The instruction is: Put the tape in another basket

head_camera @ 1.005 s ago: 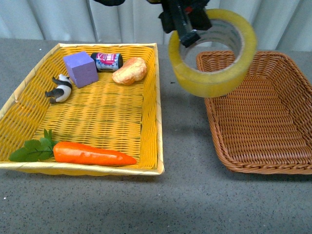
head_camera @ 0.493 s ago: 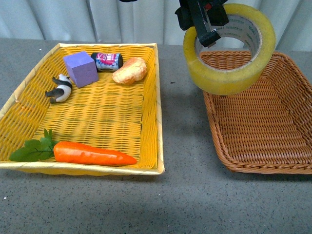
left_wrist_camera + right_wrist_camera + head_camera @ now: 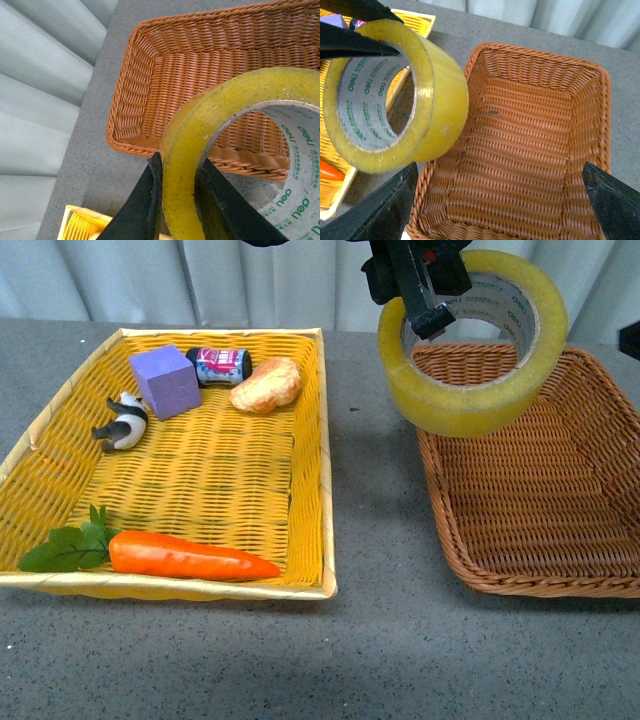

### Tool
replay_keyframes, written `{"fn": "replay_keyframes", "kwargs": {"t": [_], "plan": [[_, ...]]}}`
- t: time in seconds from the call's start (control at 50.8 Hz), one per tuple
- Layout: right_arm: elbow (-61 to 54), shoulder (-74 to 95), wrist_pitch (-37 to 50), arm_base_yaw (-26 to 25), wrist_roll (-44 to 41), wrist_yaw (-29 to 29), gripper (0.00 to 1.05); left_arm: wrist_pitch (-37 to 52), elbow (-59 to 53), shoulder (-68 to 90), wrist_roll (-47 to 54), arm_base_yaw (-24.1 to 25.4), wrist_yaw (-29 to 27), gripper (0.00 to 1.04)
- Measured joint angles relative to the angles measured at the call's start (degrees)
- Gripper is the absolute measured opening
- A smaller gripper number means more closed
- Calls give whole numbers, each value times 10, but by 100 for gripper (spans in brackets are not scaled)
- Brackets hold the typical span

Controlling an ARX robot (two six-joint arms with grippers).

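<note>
Left gripper (image 3: 428,315) jaws clamp the tape (image 3: 470,405) — hardly moved since, above the basket's (image 3: 470,575) far-left rim — right gripper (image 3: 497,205) jaws spread

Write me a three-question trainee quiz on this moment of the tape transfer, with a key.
1. Multiple choice: where is the tape?
A) held in the air by the left gripper, at the edge of the brown basket
B) resting on that basket's floor
C) out of view
2. True or false: something already lies inside the brown basket.
3. Count: how many items lie in the yellow basket?

Key: 1 A; 2 false; 3 five.
</note>
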Motion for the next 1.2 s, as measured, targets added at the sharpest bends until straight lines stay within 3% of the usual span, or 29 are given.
{"fn": "replay_keyframes", "kwargs": {"t": [0.315, 0.828, 1.005, 1.202], "plan": [[106, 126, -3, 47, 47, 4, 96, 0, 0, 0, 0, 0, 0, 16], [122, 165, -19, 43, 75, 27, 95, 0, 0, 0, 0, 0, -2, 16], [125, 166, -26, 46, 97, 23, 57, 0, 0, 0, 0, -1, -1, 16], [127, 167, -32, 52, 114, 21, 27, 0, 0, 1, -5, -4, 2, 16]]}}
